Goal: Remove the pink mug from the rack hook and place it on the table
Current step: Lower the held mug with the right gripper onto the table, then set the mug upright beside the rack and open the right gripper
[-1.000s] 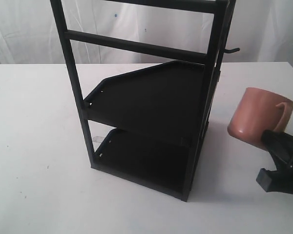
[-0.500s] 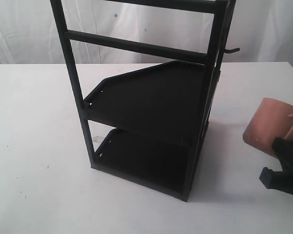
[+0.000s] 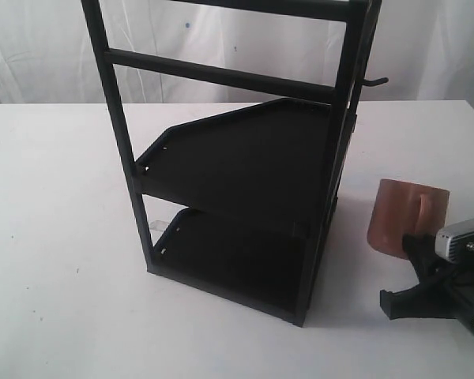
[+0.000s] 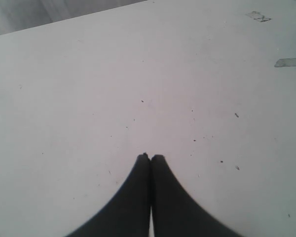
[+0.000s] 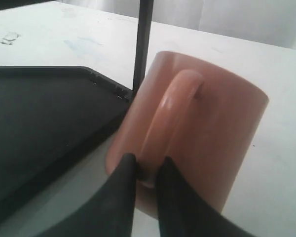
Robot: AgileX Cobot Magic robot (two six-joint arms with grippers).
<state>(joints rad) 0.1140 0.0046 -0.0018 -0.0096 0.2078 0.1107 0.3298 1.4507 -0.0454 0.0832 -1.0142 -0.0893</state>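
Observation:
The pink mug (image 3: 400, 215) hangs tilted just above the white table (image 3: 63, 237), right of the black rack (image 3: 245, 181). My right gripper (image 3: 421, 246) is shut on the mug's loop handle; in the right wrist view the fingers (image 5: 147, 168) pinch the lower end of the handle of the pink mug (image 5: 212, 133). The rack hook (image 3: 374, 80) juts bare from the rack's right upright. My left gripper (image 4: 150, 157) is shut on nothing, over bare table (image 4: 138, 74), and is out of the exterior view.
The rack's two black shelves (image 3: 253, 158) stand mid-table, and its lower shelf corner (image 5: 54, 108) and upright (image 5: 142, 44) lie close beside the mug. White curtain hangs behind the table. Bits of tape (image 4: 289, 62) lie on the tabletop.
My right gripper has carried the mug down and slightly left toward the rack, turning it so the handle faces the camera. The left gripper's earlier state is not shown.

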